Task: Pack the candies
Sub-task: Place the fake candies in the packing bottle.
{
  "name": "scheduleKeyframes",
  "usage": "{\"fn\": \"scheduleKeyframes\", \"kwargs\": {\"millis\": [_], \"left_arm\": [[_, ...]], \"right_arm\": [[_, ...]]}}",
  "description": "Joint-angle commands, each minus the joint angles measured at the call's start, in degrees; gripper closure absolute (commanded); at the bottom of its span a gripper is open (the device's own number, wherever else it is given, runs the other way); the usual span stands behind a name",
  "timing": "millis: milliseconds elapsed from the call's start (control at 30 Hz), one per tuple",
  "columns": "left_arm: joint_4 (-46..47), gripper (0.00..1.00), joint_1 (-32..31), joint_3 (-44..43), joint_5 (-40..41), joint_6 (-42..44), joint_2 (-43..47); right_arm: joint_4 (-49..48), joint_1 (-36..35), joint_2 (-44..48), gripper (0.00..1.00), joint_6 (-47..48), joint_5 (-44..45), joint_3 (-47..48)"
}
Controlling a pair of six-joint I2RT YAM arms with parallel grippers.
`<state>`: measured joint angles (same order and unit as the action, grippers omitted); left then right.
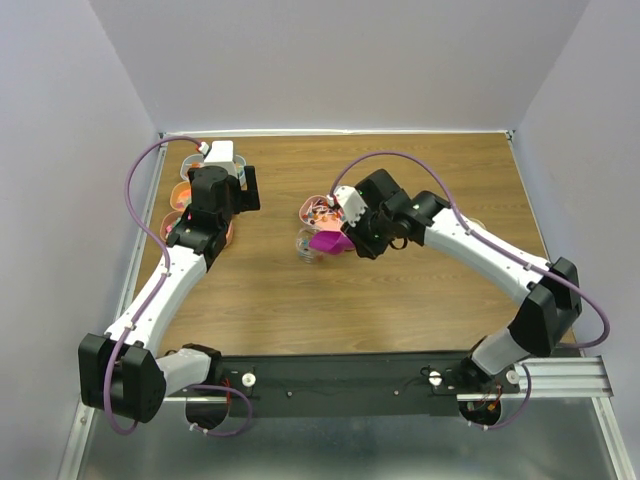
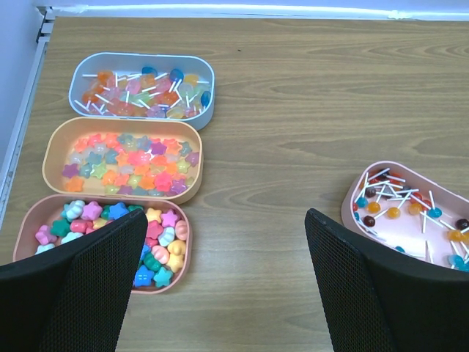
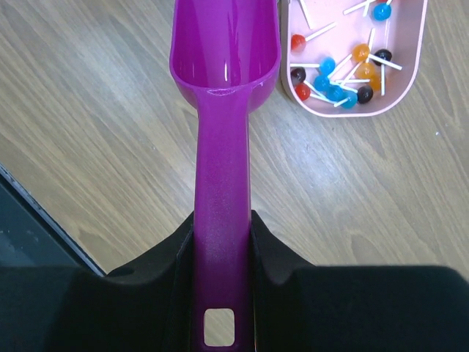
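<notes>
Candies fill three trays seen in the left wrist view: stick sweets in a grey-blue tray [image 2: 141, 86], star gummies in an orange tray [image 2: 123, 160], pastel shapes in a pink tray [image 2: 165, 246]. A fourth pink tray of small lollipops [image 2: 410, 209] lies to the right and also shows in the right wrist view [image 3: 359, 59] and the top view [image 1: 318, 210]. My left gripper [image 2: 227, 293] is open and empty above bare wood between the trays. My right gripper [image 3: 222, 242] is shut on the handle of the magenta scoop [image 3: 223, 66], whose bowl is empty, beside the lollipop tray.
In the top view the left arm [image 1: 205, 215] covers most of the three left trays [image 1: 186, 160]. Something small and clear [image 1: 308, 247] lies under the scoop [image 1: 330, 241]. A cream rim [image 1: 476, 223] shows behind the right forearm. Walls enclose the table on three sides.
</notes>
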<state>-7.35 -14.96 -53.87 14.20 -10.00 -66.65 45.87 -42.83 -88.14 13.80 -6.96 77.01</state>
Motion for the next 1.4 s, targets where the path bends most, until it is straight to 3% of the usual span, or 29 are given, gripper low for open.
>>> {"fn": "scheduleKeyframes", "kwargs": {"millis": [0, 533, 800, 1167, 1367], "left_arm": [[1.2, 0.05, 0.5, 0.4, 0.7, 0.9, 0.3], [1.3, 0.04, 0.5, 0.4, 0.0, 1.1, 0.0], [1.5, 0.05, 0.5, 0.5, -0.7, 1.3, -0.1], [1.5, 0.05, 0.5, 0.4, -1.0, 1.6, -0.3], [1.5, 0.05, 0.5, 0.4, -1.8, 1.6, -0.2]], "right_arm": [[7.0, -1.1, -3.4, 0.99, 1.2, 2.7, 5.2], [13.6, -2.7, -6.0, 0.99, 4.1, 5.6, 14.8], [12.5, -2.7, -5.3, 0.99, 6.4, 1.8, 12.7], [18.9, -3.0, -11.2, 0.99, 5.1, 9.3, 17.3], [13.7, -3.1, -7.1, 0.99, 6.0, 5.6, 15.2]]}}
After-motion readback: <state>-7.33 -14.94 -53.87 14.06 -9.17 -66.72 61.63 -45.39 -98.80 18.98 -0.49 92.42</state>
